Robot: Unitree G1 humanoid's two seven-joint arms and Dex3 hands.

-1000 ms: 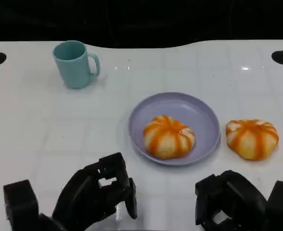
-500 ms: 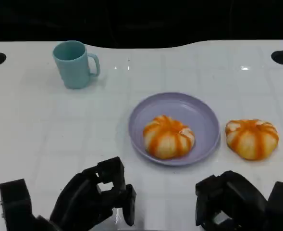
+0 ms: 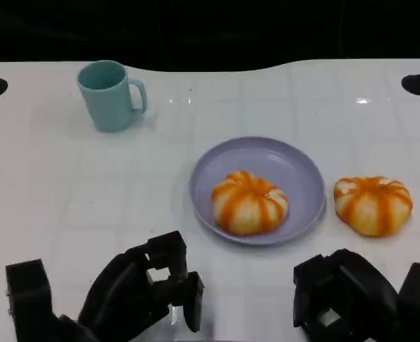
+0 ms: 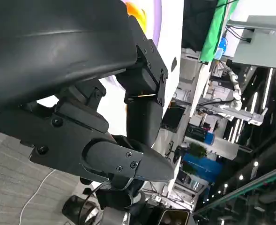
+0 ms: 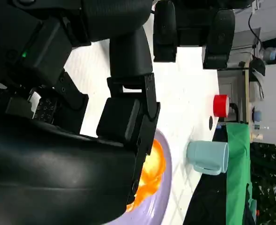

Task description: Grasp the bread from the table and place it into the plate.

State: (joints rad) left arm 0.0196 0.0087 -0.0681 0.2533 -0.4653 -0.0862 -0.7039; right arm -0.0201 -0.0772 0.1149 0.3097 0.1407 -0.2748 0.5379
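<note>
One bun plated, one bun left on the table, both hands low and empty.

The left hand (image 3: pixel 142 296), fingers curled in on nothing, sits well short of the pale teal ceramic mug (image 3: pixel 110 94). Ahead and between the hands, the round lilac plate (image 3: pixel 267 153) holds one orange-striped bread bun (image 3: pixel 249 201). A second striped bun (image 3: pixel 373 204) lies just beyond the right hand (image 3: pixel 345 299), also curled and empty; reaching for it looks next. The right wrist view adds a red knob (image 5: pixel 220 105) past the mug.

My left hand (image 4: pixel 105 117) close to lens, fingers (image 4: pixel 145 112) curled in, holding nothing. Sliver of purple plate (image 4: pixel 156 18) with orange bread (image 4: pixel 137 10) past knuckles. White table (image 4: pixel 173 28) beyond.
</note>
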